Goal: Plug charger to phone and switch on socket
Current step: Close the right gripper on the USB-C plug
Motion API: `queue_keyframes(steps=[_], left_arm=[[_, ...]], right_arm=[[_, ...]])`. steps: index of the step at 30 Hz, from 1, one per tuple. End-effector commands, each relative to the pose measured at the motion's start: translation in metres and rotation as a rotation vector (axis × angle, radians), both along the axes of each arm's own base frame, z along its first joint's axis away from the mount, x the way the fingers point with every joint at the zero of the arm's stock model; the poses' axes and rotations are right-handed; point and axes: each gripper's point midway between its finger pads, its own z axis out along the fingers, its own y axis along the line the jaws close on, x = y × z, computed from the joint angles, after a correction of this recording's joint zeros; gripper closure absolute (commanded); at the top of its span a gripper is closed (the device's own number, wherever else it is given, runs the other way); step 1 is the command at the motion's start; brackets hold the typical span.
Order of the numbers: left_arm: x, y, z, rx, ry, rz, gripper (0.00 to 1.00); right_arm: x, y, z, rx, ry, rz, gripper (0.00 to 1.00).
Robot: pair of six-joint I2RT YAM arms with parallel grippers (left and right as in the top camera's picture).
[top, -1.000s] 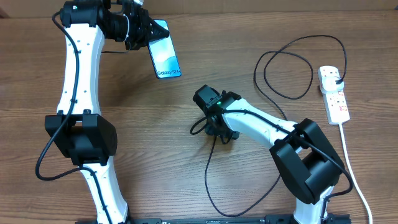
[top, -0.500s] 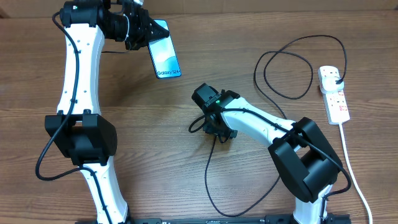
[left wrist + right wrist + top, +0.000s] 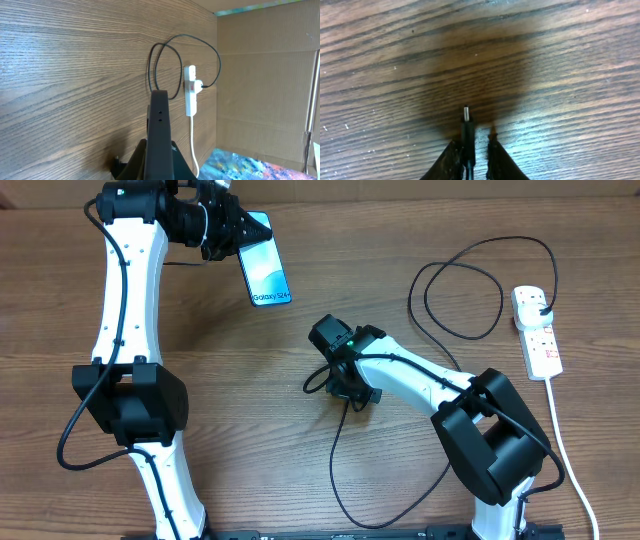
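While the left gripper (image 3: 228, 232) clamped the phone (image 3: 264, 272) above the table's far left & the right gripper (image 3: 473, 142) was closing on the charger (image 3: 466, 127) tip mid-table, plug apparently in the socket (image 3: 537, 330) at right, connecting & switch-on were left.

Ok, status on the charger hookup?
Left gripper shut on phone. Right gripper closing on charger tip, apart from phone. Plug in socket. Nothing between them.
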Motion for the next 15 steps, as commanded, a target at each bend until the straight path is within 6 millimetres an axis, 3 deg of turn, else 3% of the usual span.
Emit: queue_keyframes(steps=[1,5,15], left_arm=[[-0.002,-0.006,0.007,-0.016,-0.027,-0.027,0.96],[-0.002,-0.006,0.007,-0.016,-0.028,-0.027,0.96],[0.001,-0.001,0.01,-0.035,-0.036,-0.018,0.96]], right_arm=[[-0.01,-0.006,-0.018,-0.037,0.056,0.002,0.87],[-0.009,-0.005,-0.018,-0.033,0.053,0.001,0.96],[-0.011,0.012,-0.014,0.063,0.097,0.045,0.96]])
